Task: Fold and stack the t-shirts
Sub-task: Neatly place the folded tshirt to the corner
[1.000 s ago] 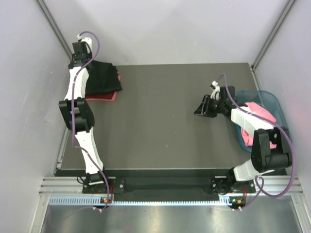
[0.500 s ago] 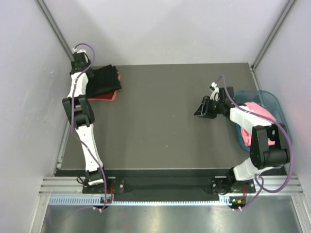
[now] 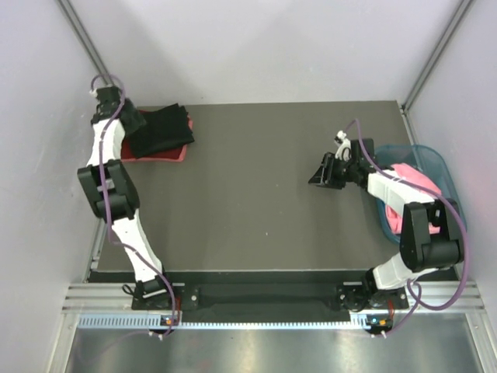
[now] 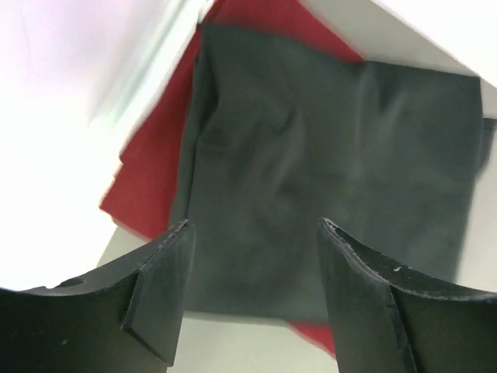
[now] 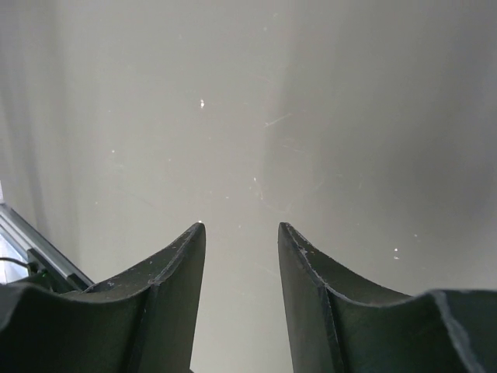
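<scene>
Though apart, left jaws over t-shirt (image 4: 326,171)

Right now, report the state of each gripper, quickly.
Left gripper: open, empty, pointed at the folded black t-shirt.
Right gripper: open, empty, over the table.

left fingers (image 4: 158,303) spread (empty), right fingers (image 5: 165,311) parted

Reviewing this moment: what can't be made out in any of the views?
- dark red t-shirt: in both the top and left wrist views, the black t-shirt covers most of it, so its folds are unseen.
- basket contents: in the top view, the right arm hides whatever lies beside the pink t-shirt.
- Left wrist view: the left side is washed out and blurred.
</scene>
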